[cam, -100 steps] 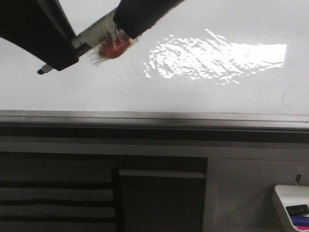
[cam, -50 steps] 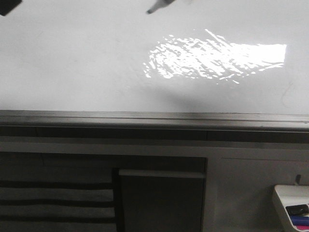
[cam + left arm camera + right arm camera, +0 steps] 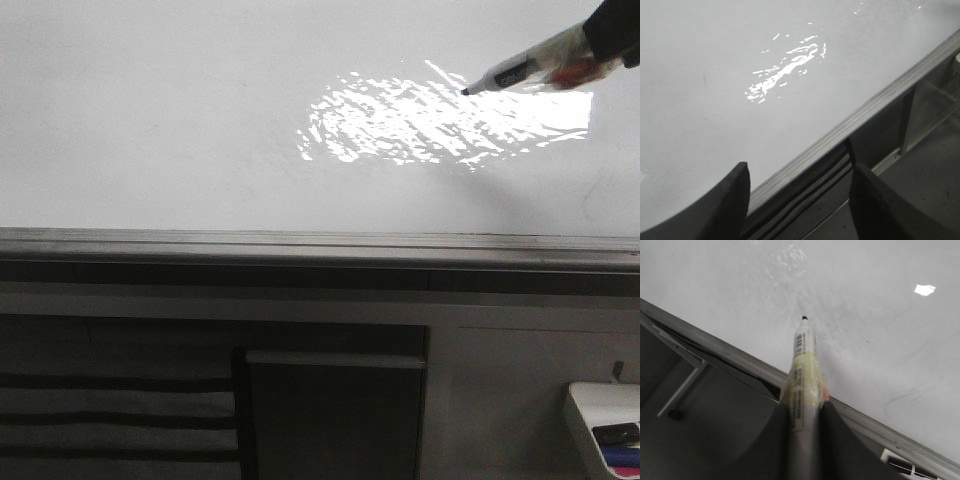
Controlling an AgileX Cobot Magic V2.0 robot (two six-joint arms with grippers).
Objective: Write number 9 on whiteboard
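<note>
A: Right gripper (image 3: 802, 415) status?
B: Clamped on a marker (image 3: 520, 71), which sticks straight out between the fingers. It comes in at the front view's top right.
A: Left gripper (image 3: 797, 200)?
B: Jaws wide apart, holding nothing, hanging over the board's edge rail (image 3: 860, 114).
A: Board?
B: Whiteboard (image 3: 180, 120) fills the upper half of the front view, with a glare patch (image 3: 420, 125) right of centre. The marker's tip sits at the glare's upper right edge; contact with the board can't be judged.
A: The 9?
B: No digit visible near the tip.

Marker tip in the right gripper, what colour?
Black; the marker tip shows best in the right wrist view, against the whiteboard.
</note>
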